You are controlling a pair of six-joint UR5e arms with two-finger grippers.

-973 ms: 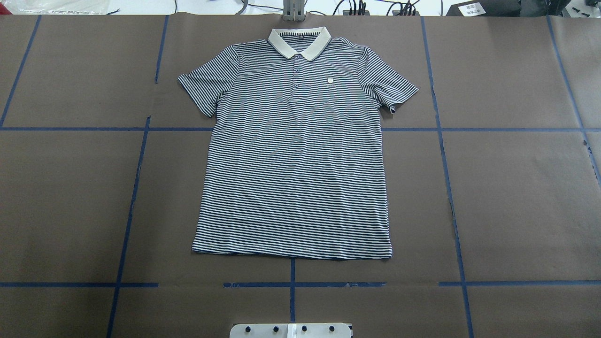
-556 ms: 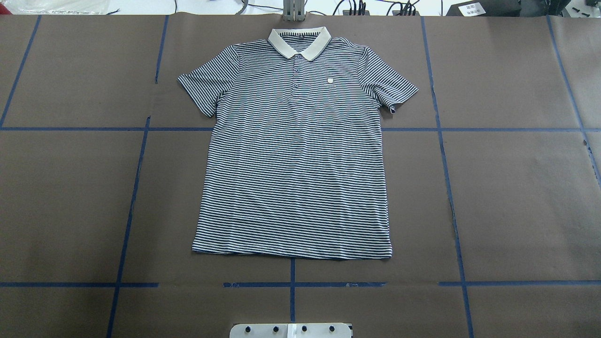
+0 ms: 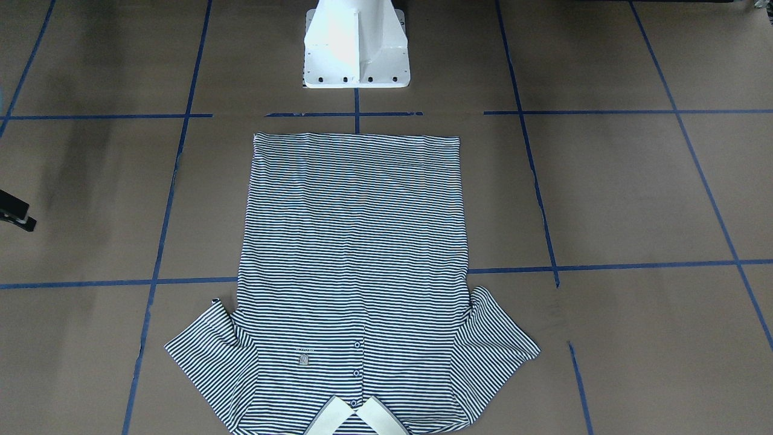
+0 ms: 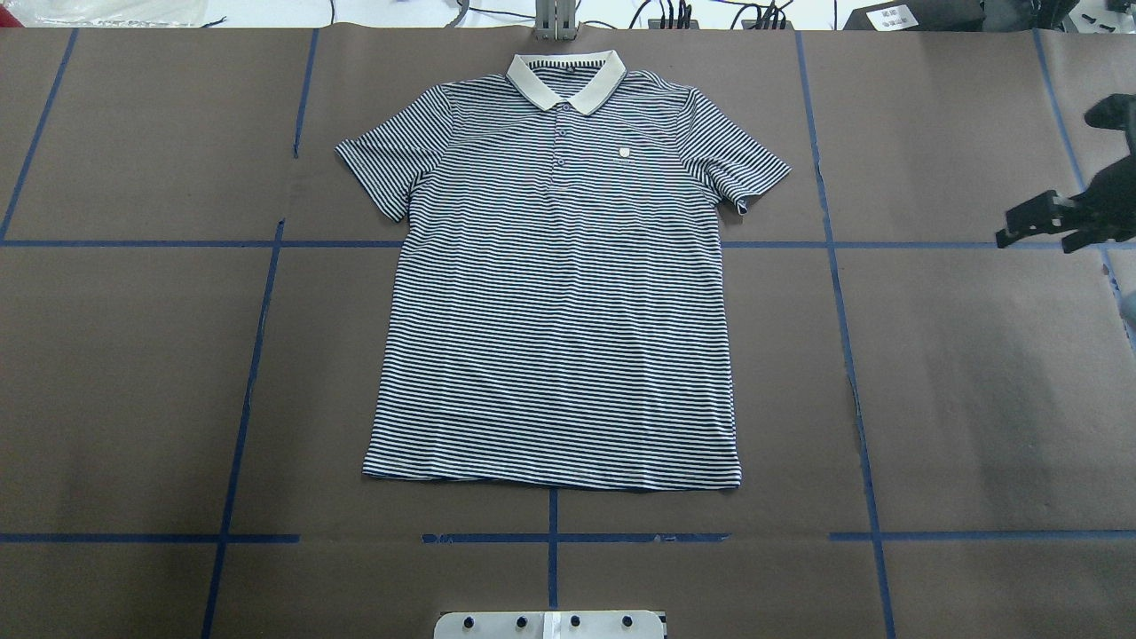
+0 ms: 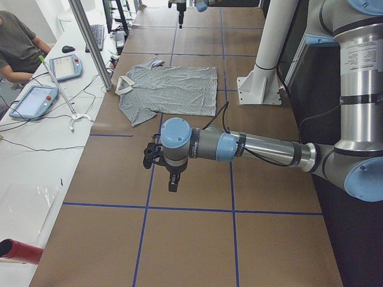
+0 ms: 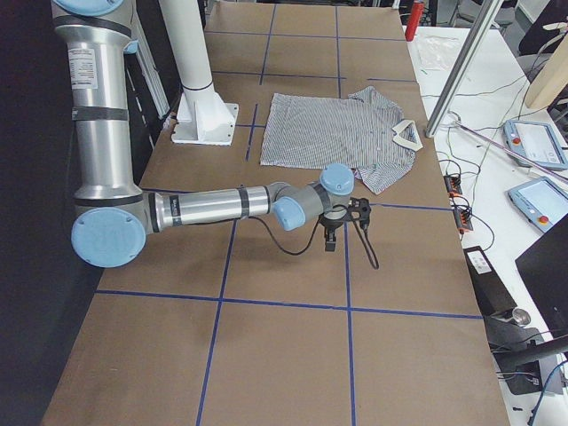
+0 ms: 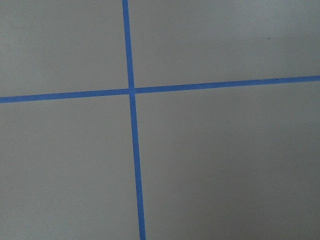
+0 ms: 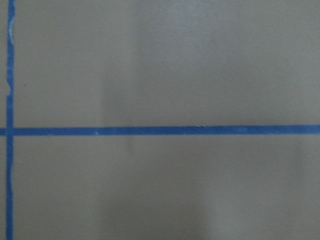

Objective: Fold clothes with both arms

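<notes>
**A:** Start at the tools. What sits under them?

**B:** Directly beneath the black two-finger right gripper (image 4: 1021, 226) there is only the brown paper table cover (image 4: 958, 373) and a blue tape line (image 8: 160, 130). It carries nothing. Beneath the black left gripper (image 5: 172, 179) it is the same: paper and a crossing of tape. Each one's fingers are spread. The right one is a dark shape at the edge of the overhead view, and the left one shows only from the side.

**A:** And the garment?

**B:** The short-sleeved polo shirt of thin navy-and-white stripes (image 4: 555, 302) lies between the two grippers and well apart from each. It is flat and face up on the paper. Its hem (image 4: 550, 479) is the nearer end, and its plain cream collar (image 4: 568, 80) is the far end. Both sleeves (image 4: 382, 173) are spread outward.

**A:** How far along, then?

**B:** I judge it has not begun. No part of the polo shirt is folded, so every fold is left to do. Neither gripper touches the cloth.

**A:** Any change from a second ago?

**B:** The polo shirt lies exactly as it did. The right gripper has come into the overhead view at its right edge, where only paper showed before. The left gripper is absent from that view.
</notes>
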